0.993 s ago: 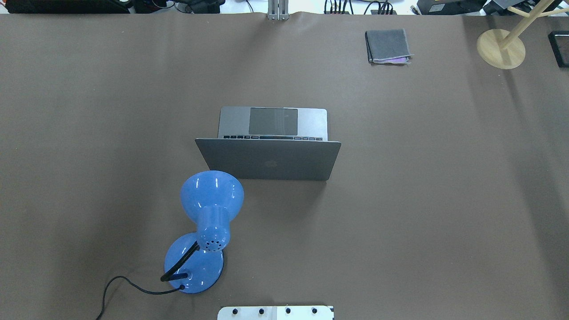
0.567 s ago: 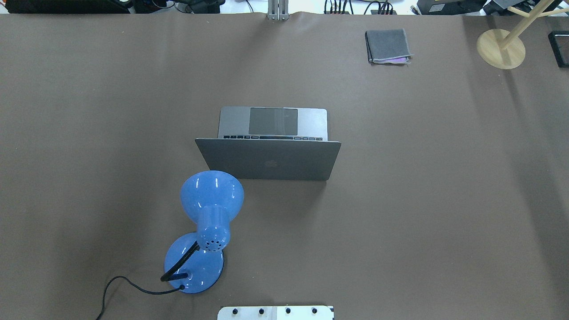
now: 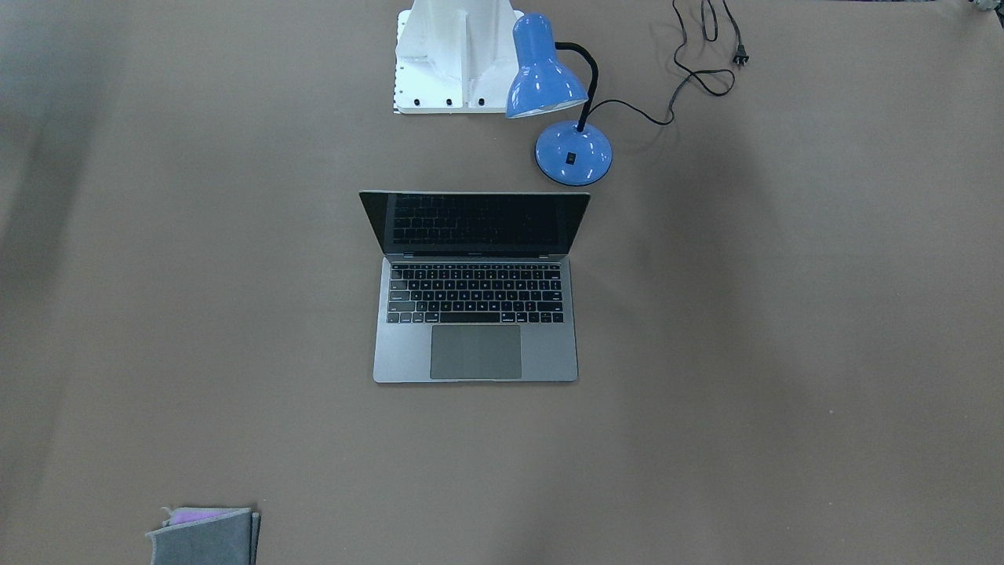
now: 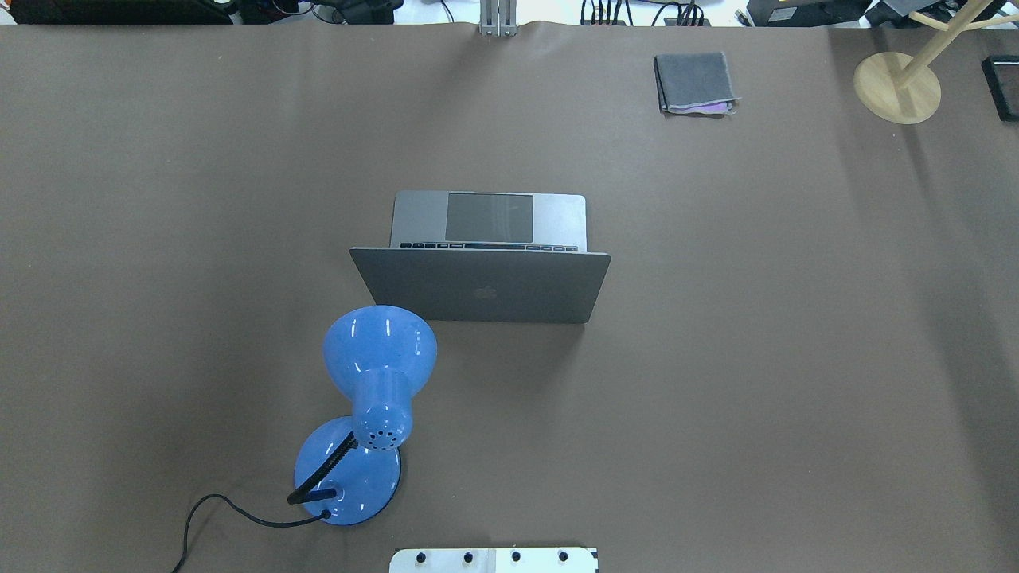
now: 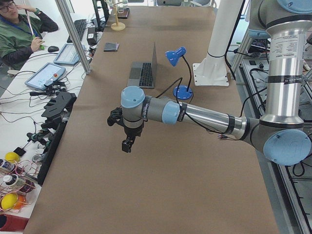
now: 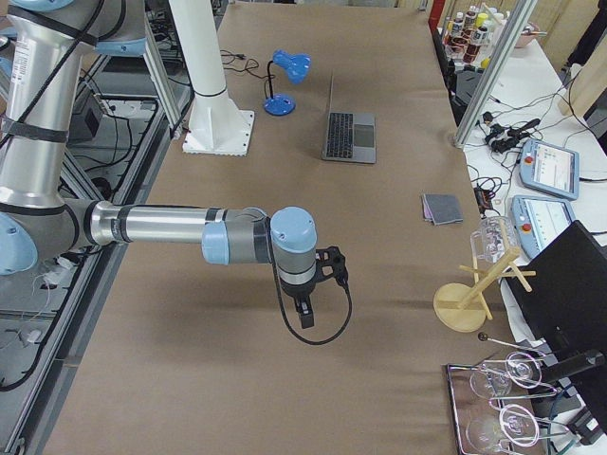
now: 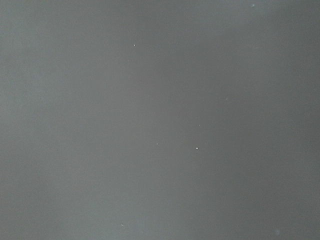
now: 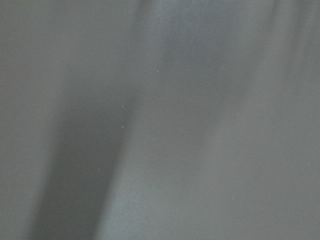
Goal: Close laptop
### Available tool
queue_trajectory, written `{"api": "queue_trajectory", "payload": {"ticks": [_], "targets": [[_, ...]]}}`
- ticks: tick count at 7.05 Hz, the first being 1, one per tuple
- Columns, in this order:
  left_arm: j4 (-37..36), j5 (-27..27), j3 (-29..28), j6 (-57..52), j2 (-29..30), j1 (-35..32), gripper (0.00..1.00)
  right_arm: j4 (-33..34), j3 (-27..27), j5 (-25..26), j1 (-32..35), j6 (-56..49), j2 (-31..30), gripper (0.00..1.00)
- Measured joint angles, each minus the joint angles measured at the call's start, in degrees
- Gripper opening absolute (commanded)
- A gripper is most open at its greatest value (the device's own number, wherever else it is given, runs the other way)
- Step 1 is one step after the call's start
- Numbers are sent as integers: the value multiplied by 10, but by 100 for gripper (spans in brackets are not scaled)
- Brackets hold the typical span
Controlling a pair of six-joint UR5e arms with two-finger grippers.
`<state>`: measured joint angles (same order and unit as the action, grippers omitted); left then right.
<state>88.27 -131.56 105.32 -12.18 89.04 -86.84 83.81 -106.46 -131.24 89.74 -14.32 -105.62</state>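
The space-grey laptop stands open at the middle of the table, its dark screen tilted back towards the robot. In the overhead view its lid shows the apple logo. It also shows in the left view and the right view. My left gripper hangs over bare table far to the laptop's left. My right gripper hangs over bare table far to its right. Both show only in the side views, so I cannot tell if they are open or shut. Both wrist views show only blurred table.
A blue desk lamp stands just behind the laptop's lid on the robot's left side, its cord trailing back. A folded grey cloth lies at the far right. A wooden stand is at the far right corner.
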Motion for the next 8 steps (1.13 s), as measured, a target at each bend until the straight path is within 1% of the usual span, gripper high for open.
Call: {"api": "queue_trajectory", "payload": {"ticks": [1, 3, 4, 5, 7, 8], "targets": [[12, 0, -1, 1, 19, 0, 98, -30, 0, 1, 0, 4, 2, 100], [91, 1, -31, 15, 64, 0, 98, -56, -4, 3, 0, 15, 18, 100], [124, -2, -41, 23, 69, 0, 98, -65, -5, 3, 0, 16, 22, 100], [142, -18, -43, 29, 70, 1, 98, -77, -5, -1, 0, 17, 23, 100], [153, -64, -38, 49, 73, 3, 98, -94, -8, -42, 0, 37, 24, 100], [159, -83, -35, 79, 80, 13, 98, -96, -18, -65, -2, 63, 24, 100]]}}
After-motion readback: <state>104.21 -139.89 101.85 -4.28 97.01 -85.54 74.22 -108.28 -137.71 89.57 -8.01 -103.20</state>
